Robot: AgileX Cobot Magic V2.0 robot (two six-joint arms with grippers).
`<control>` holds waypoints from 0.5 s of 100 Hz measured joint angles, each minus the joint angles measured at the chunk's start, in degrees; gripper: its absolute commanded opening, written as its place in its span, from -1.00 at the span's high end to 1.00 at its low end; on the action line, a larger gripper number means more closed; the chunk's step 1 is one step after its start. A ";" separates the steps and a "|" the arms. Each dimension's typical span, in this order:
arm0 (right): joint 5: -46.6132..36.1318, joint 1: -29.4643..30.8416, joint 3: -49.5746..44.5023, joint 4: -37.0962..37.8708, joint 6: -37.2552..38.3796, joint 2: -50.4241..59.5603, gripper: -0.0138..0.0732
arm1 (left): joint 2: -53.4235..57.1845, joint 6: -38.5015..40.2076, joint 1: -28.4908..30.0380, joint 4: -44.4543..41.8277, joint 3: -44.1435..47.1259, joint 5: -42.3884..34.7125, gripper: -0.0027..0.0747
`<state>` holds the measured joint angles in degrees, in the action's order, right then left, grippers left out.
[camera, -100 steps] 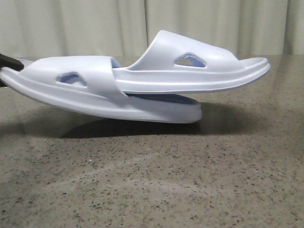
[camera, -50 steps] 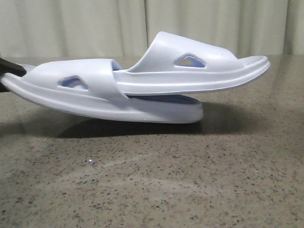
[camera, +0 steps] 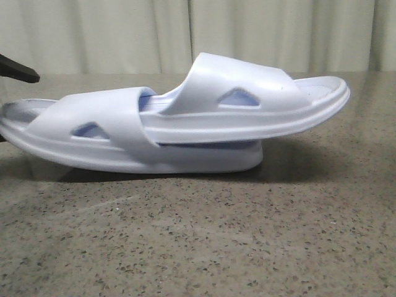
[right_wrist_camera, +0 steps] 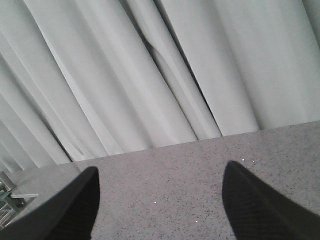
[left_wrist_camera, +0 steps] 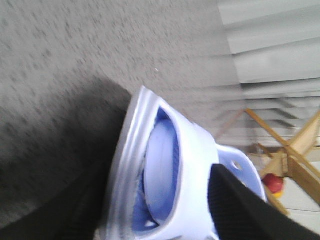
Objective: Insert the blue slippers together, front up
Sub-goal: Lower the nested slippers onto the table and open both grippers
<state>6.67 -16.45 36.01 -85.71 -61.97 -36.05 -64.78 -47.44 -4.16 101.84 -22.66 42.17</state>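
Right slipper (camera: pixel 247 108) nested in left slipper (camera: pixel 111 139), on table (camera: pixel 204 241); contact extent seemingly partial.

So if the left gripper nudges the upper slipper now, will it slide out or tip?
Probably it would stay put: the upper slipper is threaded under the strap of the lower slipper, which should pin it. Its far end overhangs the table, so it may rock slightly. It holds shape unsupported, so it is likely stiffish and light.

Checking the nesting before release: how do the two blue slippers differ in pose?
The lower slipper lies on the table, strap toward the left; the upper slipper rests on it, tucked under its strap. The upper slipper's free end overhangs right, above the table; the lower one's doesn't. Both are pale blue with triangular cut-outs.
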 measured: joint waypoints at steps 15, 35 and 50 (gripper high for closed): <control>0.10 0.00 0.00 0.00 0.00 0.00 -0.34 | 0.00 -5.87 0.00 0.22 -0.09 -5.13 -0.28; -0.02 0.00 0.00 0.00 0.00 0.00 -0.34 | 0.24 -12.80 0.00 0.62 -0.88 -12.41 -0.28; -2.57 0.00 -0.79 1.48 -0.19 0.00 -0.34 | 3.09 -20.99 0.00 0.88 -2.60 -17.23 -0.28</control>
<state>4.10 -16.45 35.22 -84.23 -62.16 -36.05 -61.69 -68.43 -4.16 102.72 -25.26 24.93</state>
